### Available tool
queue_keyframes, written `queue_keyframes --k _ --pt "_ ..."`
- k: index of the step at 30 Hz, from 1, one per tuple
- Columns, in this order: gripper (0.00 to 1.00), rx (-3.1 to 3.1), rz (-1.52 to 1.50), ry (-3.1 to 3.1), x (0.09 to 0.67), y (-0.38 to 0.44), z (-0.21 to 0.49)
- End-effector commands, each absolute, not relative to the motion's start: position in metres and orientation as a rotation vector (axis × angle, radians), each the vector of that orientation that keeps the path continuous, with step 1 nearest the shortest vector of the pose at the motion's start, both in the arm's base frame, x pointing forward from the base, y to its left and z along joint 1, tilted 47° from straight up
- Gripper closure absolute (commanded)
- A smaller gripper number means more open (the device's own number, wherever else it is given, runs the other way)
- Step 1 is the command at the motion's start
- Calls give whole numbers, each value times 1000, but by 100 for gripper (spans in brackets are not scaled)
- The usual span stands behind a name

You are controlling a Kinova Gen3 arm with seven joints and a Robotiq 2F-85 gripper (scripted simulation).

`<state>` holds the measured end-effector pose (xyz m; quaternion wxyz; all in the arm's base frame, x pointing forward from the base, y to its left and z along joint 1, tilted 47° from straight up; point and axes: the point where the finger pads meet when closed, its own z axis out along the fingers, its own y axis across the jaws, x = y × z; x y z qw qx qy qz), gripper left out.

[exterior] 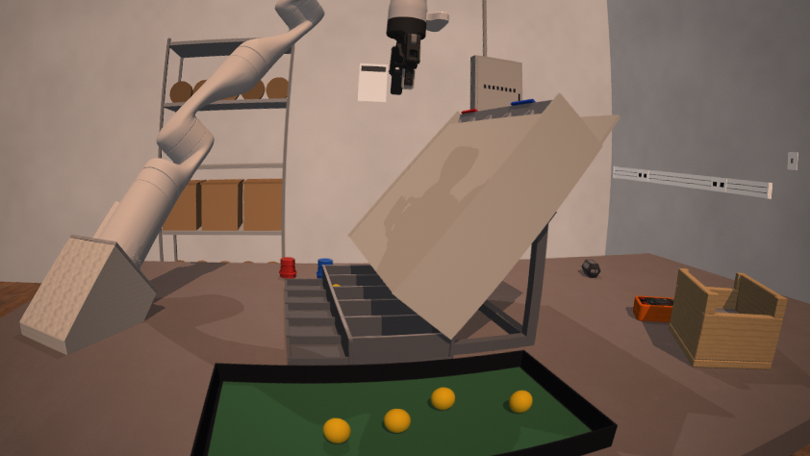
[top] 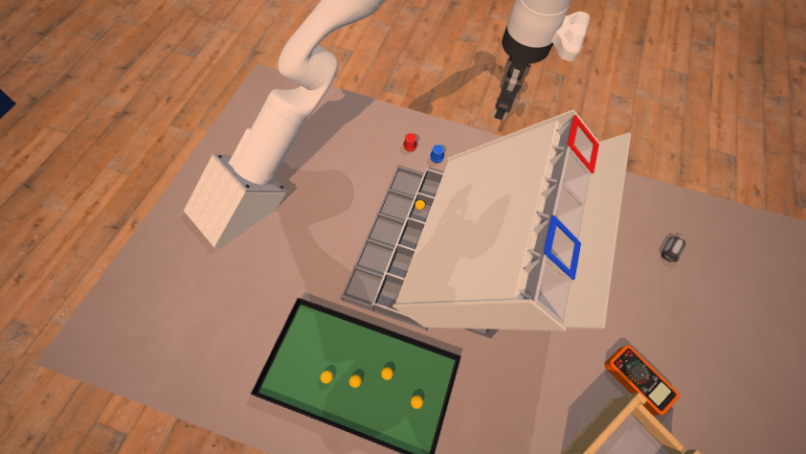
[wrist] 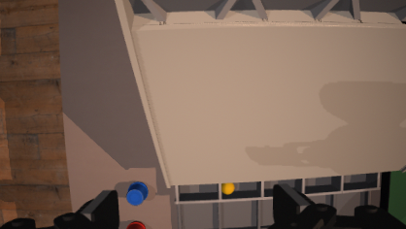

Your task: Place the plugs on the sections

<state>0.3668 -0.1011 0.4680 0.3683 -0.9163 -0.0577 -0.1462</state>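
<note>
My gripper (top: 501, 114) (exterior: 402, 88) (wrist: 195, 205) is open and empty, high above the far end of the covered rig. The red plug (top: 410, 142) (exterior: 288, 266) (wrist: 136, 225) and blue plug (top: 437, 153) (exterior: 324, 268) (wrist: 136, 195) stand upright on the table beyond the sections. One orange marble (top: 419, 204) (wrist: 228, 188) lies in the second section from the plugs' end. Several marbles (top: 355, 381) (exterior: 396, 420) lie in the green tray (top: 287, 350) (exterior: 363, 371). The red band (top: 573, 130) (exterior: 468, 111) marks the far-end funnel; the blue band (top: 555, 261) (exterior: 522, 102) marks another nearer the tray. The pipes are hidden.
The slanted cover (top: 484, 225) (exterior: 436, 209) (wrist: 253, 87) overhangs the sections' rear. Their flat front parts (top: 386, 231) (exterior: 313, 328) hold no plugs. An orange multimeter (top: 638, 372) (exterior: 651, 308), a wooden box (exterior: 736, 340) and a small dark object (top: 673, 248) (exterior: 590, 268) are to the right.
</note>
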Motion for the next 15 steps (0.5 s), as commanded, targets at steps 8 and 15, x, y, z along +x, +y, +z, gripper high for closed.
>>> queue_keyframes --k 8,15 --pt "0 -2349 -416 -141 361 -102 468" --pt "0 -2348 -413 -142 332 -123 384"
